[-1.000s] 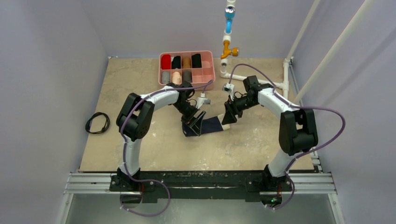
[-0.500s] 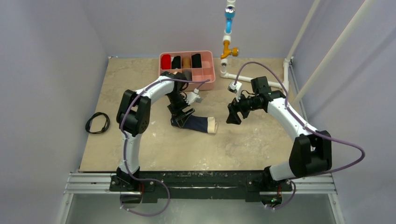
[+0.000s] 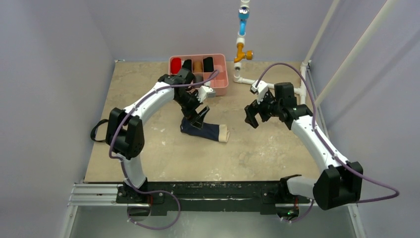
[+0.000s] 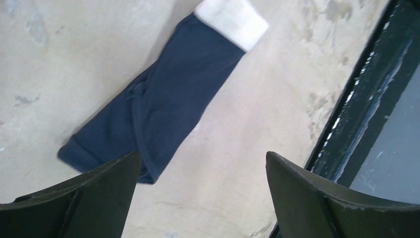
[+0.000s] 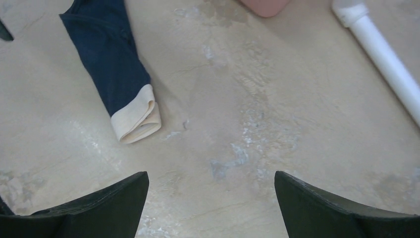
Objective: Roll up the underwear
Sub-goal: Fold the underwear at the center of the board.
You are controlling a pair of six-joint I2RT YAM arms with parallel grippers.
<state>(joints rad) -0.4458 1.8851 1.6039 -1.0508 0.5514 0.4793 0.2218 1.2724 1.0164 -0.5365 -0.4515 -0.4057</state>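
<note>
The underwear (image 3: 207, 131) lies folded on the desk (image 3: 148, 148), cream band toward 4 o'clock. Left jaws stand apart over its navy end; right jaws apart, at its 3 o'clock.

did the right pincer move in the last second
Yes. The right pincer has backed off the underwear, shifting right and slightly nearer the white pipe.

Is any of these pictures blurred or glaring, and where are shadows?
Top external: soft even light, no glare, the small dark navy fabric underwear sharp. Left wrist: underwear sharp, small glints on the black metal rail. Right wrist: sharp, faint shadow beside the underwear.
</note>
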